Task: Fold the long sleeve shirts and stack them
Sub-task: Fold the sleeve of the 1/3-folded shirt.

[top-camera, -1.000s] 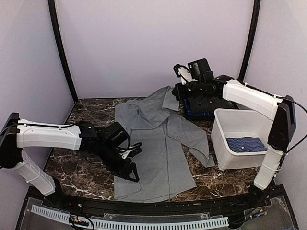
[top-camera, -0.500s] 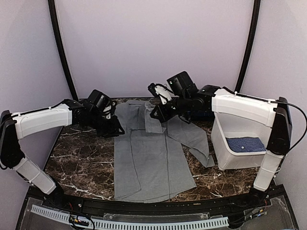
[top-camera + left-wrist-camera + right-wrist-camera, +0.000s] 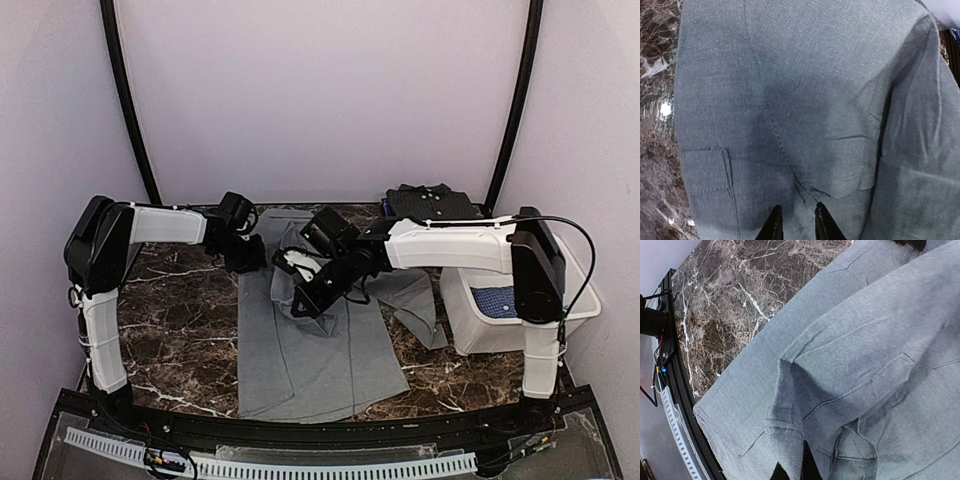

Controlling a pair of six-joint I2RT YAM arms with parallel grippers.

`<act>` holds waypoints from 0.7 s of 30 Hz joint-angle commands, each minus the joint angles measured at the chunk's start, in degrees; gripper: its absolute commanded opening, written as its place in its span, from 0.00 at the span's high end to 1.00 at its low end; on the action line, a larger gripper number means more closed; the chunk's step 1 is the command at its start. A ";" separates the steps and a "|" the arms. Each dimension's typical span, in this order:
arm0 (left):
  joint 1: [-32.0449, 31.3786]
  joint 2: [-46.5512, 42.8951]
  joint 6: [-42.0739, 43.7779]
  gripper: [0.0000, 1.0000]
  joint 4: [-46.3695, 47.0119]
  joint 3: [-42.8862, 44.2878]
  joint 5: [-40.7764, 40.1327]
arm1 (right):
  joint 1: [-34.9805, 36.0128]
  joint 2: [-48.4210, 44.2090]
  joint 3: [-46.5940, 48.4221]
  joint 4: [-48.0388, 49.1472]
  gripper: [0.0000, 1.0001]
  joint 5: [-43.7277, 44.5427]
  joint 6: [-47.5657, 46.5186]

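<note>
A mid-grey long sleeve shirt (image 3: 310, 350) lies spread on the marble table, collar at the back. My right gripper (image 3: 300, 303) reaches across its chest, shut on a sleeve cuff (image 3: 785, 435) that it holds folded over the body; the cuff drapes over the fingers in the right wrist view. My left gripper (image 3: 250, 258) rests at the shirt's back left shoulder. Its fingertips (image 3: 775, 222) stand narrowly apart with puckered grey cloth (image 3: 815, 100) beneath them. A blue dotted shirt (image 3: 497, 300) lies in the white tub.
The white tub (image 3: 470, 325) stands at the right, touching the grey shirt's other sleeve (image 3: 415, 300). A dark folded garment (image 3: 430, 203) lies at the back right. Bare marble (image 3: 170, 330) shows left of the shirt. The black front rail (image 3: 670, 390) runs along the near edge.
My right gripper has carried the sleeve from the back right over to the shirt's chest. My left arm has swung from the front to the shirt's back left shoulder, and its jaws have narrowed.
</note>
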 commanded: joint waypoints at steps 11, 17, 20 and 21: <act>1.85 -1.42 0.79 0.80 -1.07 1.69 -6.36 | 1.65 6.43 8.20 -2.52 1.00 -6.95 4.86; 1.96 -6.43 1.61 0.78 -2.25 -1.85 -8.89 | 1.80 10.41 11.91 -2.80 1.00 -8.24 6.97; 2.03 -8.46 2.11 0.77 -2.20 -3.68 -9.32 | 2.16 12.61 14.49 -4.12 1.00 -8.67 7.23; 2.04 -9.27 2.38 0.77 -2.19 -4.45 -9.26 | 2.34 13.29 15.29 -4.50 1.00 -8.75 7.29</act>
